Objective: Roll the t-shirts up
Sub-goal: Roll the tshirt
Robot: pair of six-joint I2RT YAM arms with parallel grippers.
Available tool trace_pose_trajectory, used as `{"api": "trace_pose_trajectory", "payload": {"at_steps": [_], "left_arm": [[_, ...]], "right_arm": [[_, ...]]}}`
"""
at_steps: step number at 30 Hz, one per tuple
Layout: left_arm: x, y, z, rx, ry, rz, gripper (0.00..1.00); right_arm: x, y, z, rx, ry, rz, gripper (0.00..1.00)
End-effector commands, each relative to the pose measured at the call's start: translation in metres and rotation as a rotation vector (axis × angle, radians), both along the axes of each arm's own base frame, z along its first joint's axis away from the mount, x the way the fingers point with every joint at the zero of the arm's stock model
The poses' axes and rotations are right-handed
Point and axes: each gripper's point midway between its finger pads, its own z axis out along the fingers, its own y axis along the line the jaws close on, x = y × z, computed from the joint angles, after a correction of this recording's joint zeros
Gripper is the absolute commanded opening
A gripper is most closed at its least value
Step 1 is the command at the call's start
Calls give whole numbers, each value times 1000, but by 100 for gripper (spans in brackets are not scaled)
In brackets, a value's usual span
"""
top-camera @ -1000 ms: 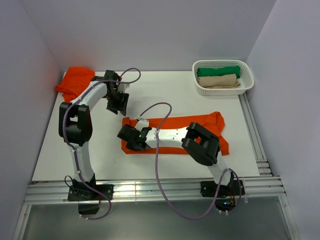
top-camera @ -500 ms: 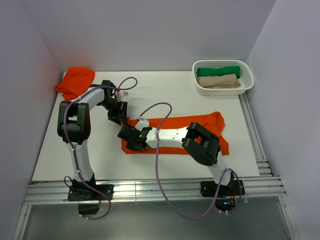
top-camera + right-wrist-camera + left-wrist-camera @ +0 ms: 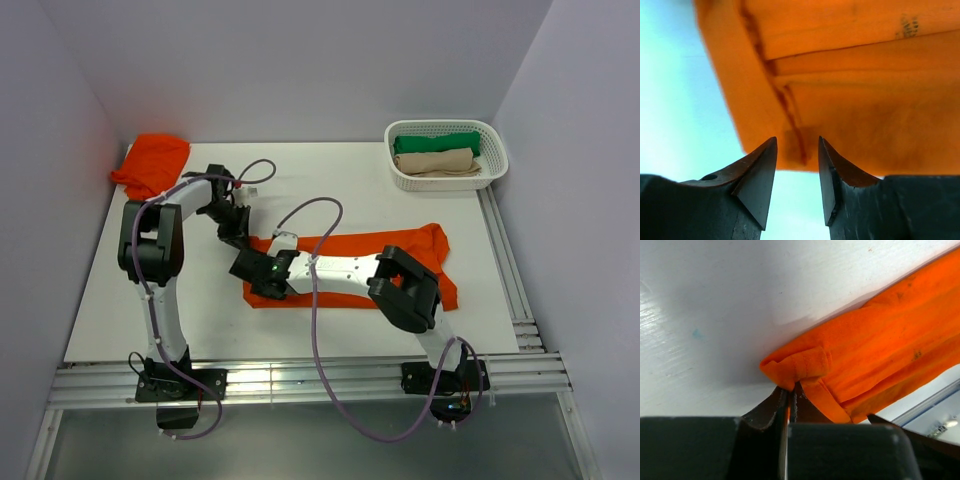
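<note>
White table (image 3: 330,190), walled on three sides, metal rails along its near and right edges.

Lying directly on it:
- Folded orange t-shirt (image 3: 345,247), a long flat band across the middle, left end near table centre, right end widening toward the right rail. In the left wrist view its corner (image 3: 805,365) is bunched and lifted slightly off the white surface.
- Second orange t-shirt (image 3: 152,162), crumpled in a heap at the far left corner, against the wall.
- White mesh basket (image 3: 492,170) at the far right corner, holding a green cloth (image 3: 435,142) and a beige cloth (image 3: 435,163), both rolled.
</note>
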Motion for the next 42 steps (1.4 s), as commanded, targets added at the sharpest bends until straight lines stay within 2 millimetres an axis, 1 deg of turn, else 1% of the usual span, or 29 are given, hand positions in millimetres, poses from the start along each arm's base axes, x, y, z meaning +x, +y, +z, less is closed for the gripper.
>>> {"api": "trace_pose_trajectory", "payload": {"at_steps": [1,3,4,6,7,8,9,10,11,12,13,14,15,18,23,31,35,38,39,40,41,42], "left_arm": [[7,-1,19,50,-79,-19,1],[6,-2,24,70,-88,-23,0],[6,-4,26,77,-95,-34,0],[4,-6,29,94,-103,-42,0],[4,-9,30,102,-110,-54,0],[3,-10,31,109,-107,-59,0],[4,-12,33,111,-113,-65,0],[3,-15,33,119,-115,-74,0],[3,-16,35,123,-120,-79,0],[2,-16,35,127,-120,-83,0],[3,-20,37,129,-113,-55,0],[2,-20,39,131,-113,-57,0],[2,-22,40,136,-116,-62,0],[2,-24,41,148,-119,-69,0],[2,-24,39,162,-121,-67,0],[4,-26,38,174,-122,-69,0],[4,-26,38,185,-125,-70,1],[5,-26,38,190,-124,-71,1],[5,-26,37,192,-125,-69,0],[6,-26,38,192,-126,-70,1],[6,-26,38,193,-127,-70,1],[7,-26,39,195,-132,-69,1]], "right_arm": [[6,6,53,9,-109,-15,46],[4,9,55,-7,-118,-5,46],[5,14,61,-6,-125,7,46],[8,18,55,-37,-133,15,46],[8,25,62,-31,-140,24,47],[9,27,51,-54,-134,28,47],[11,34,56,-44,-140,37,47],[12,34,54,-59,-139,38,47],[13,35,42,-81,-131,42,47],[14,41,45,-76,-135,51,47],[15,41,42,-88,-133,55,47],[15,43,39,-91,-131,61,48],[15,46,33,-102,-123,71,48],[15,45,23,-142,-111,74,49],[12,39,15,-181,-92,69,50],[-3,47,-8,-186,-38,120,55],[-8,51,-15,-186,-19,143,56],[-12,53,-19,-182,-7,153,52],[-14,54,-20,-176,0,155,46],[-14,53,-23,-180,5,155,44],[-14,53,-24,-174,11,155,37],[-15,53,-25,-172,14,155,32]]}}
